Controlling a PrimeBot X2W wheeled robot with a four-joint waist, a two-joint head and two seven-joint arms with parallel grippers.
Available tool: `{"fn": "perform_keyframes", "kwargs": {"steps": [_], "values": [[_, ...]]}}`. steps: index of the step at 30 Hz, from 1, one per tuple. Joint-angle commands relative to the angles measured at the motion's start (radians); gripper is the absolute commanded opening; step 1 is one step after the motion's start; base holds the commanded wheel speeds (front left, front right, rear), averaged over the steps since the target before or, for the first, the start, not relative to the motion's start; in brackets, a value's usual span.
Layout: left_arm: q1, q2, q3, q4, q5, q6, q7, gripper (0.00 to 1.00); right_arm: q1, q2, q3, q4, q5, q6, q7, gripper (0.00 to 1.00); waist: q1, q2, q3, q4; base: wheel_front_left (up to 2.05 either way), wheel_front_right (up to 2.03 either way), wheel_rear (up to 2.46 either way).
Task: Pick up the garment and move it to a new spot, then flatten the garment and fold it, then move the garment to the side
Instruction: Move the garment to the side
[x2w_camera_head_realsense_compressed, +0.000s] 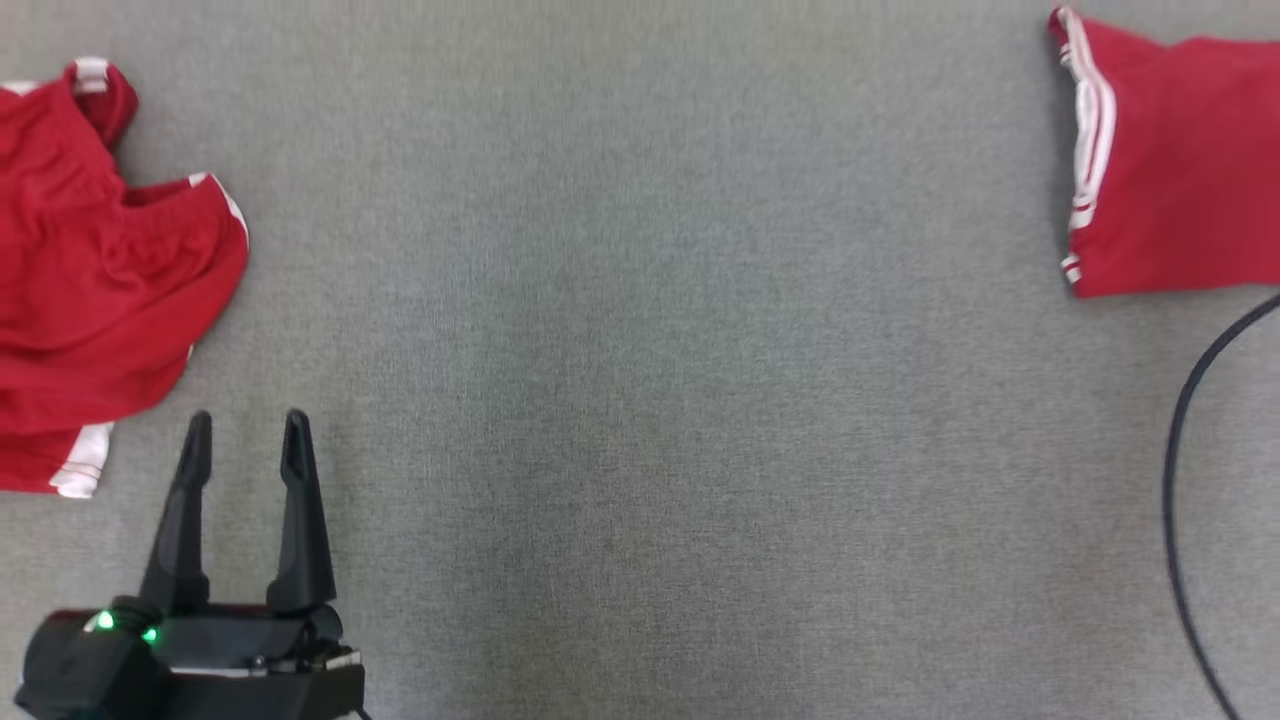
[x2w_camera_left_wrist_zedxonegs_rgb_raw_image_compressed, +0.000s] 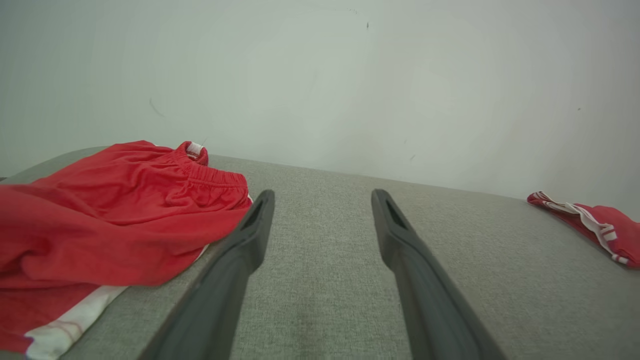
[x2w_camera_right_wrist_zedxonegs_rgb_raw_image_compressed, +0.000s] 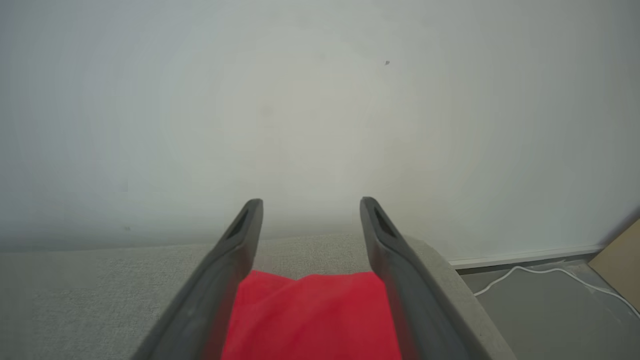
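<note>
Grey surface (x2w_camera_head_realsense_compressed: 640, 400); folded red garment (x2w_camera_head_realsense_compressed: 1175, 170), white-striped

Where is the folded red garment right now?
In the head view the folded red garment lies at the upper right of the grey surface, above the black cable; the right wrist view shows it between the open fingers of the right gripper.

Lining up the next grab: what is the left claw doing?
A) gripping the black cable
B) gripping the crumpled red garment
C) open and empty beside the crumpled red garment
C: the left claw stands open with only grey surface between its fingers, next to the crumpled red garment.
</note>
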Motion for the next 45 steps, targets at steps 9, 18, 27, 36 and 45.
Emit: {"fn": "perform_keyframes", "kwargs": {"steps": [9, 18, 27, 36, 45], "values": [[0.073, -0.008, 0.003, 0.076, -0.034, 0.018, -0.004, 1.00, 0.246, 0.039, -0.145, -0.262, 0.007, 0.000, -0.010, 1.00, 0.0001, -0.0001, -0.173, -0.043, 0.00, 0.00, 0.00], [0.124, -0.013, -0.009, 0.110, -0.053, 0.023, -0.004, 1.00, 0.571, 0.117, -0.320, -0.505, -0.075, 0.000, -0.008, 1.00, 0.0001, -0.0001, -0.283, -0.080, 0.00, 0.00, 0.00], [0.146, -0.015, -0.026, 0.138, -0.074, 0.039, -0.004, 1.00, 0.788, 0.214, -0.416, -0.684, -0.187, 0.000, -0.006, 1.00, 0.0001, -0.0001, -0.354, -0.071, 0.00, 0.00, 0.00], [0.168, -0.013, -0.058, 0.185, -0.076, 0.050, -0.003, 1.00, 1.068, 0.349, -0.486, -0.903, -0.357, 0.000, 0.042, 1.00, 0.0001, -0.0001, -0.402, -0.040, 0.00, 0.00, 0.00], [0.170, 0.005, -0.056, 0.202, -0.072, 0.051, -0.003, 1.00, 1.259, 0.457, -0.502, -1.076, -0.469, 0.001, 0.058, 1.00, 0.0001, -0.0001, -0.423, -0.014, 0.00, 0.00, 0.00]]}}
